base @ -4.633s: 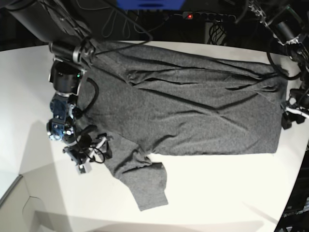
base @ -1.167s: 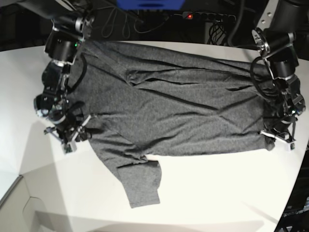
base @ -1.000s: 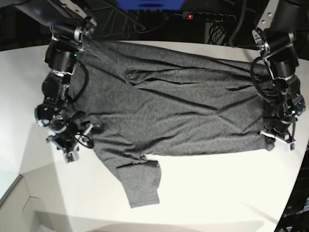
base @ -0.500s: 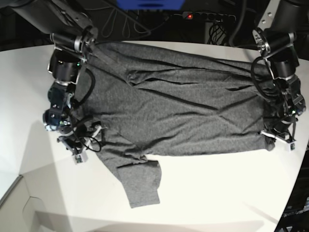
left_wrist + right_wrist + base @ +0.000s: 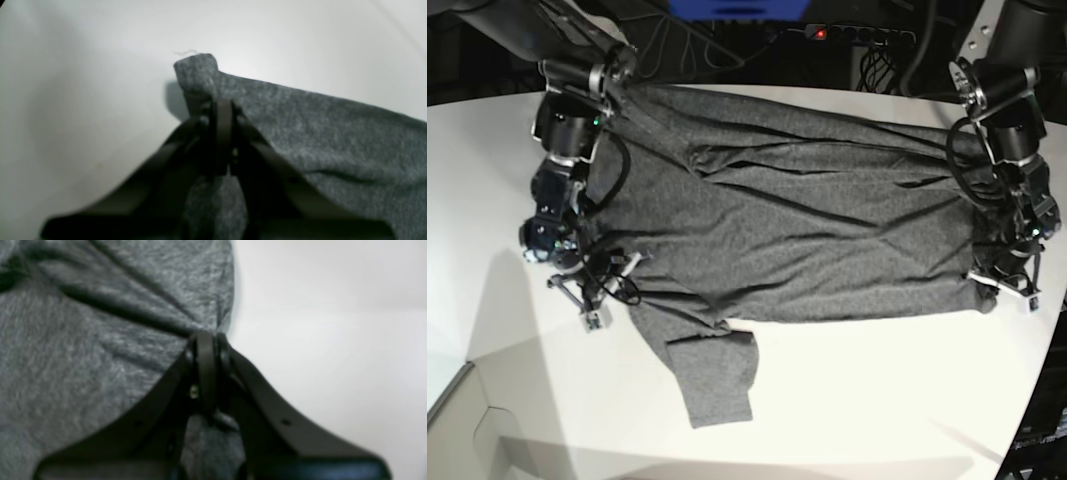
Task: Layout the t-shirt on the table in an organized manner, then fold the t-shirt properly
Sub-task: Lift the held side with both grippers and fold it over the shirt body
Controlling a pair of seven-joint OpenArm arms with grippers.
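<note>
The dark-grey t-shirt (image 5: 807, 220) lies spread across the white table (image 5: 877, 400), with one long sleeve (image 5: 717, 380) bent toward the front edge. At the left of the base view my right gripper (image 5: 615, 288) is shut on the shirt's edge above that sleeve. The right wrist view shows its jaws closed on a fold of t-shirt (image 5: 83, 340) by the bare table (image 5: 317, 340). At the right, my left gripper (image 5: 1004, 290) is shut on the hem corner. The left wrist view has this gripper (image 5: 223, 108) pinching the t-shirt (image 5: 317, 133), the corner standing up just beyond the tips.
A power strip with a red light (image 5: 822, 33) and cables lie behind the table's far edge. The table's curved edge (image 5: 1027, 400) runs down the right side. A low white panel (image 5: 467, 420) sits at the front left corner.
My right gripper has moved back and slightly left onto the shirt's edge and shut on it. The sleeve has shifted slightly left. The left arm has moved down and shut its gripper on the shirt.
</note>
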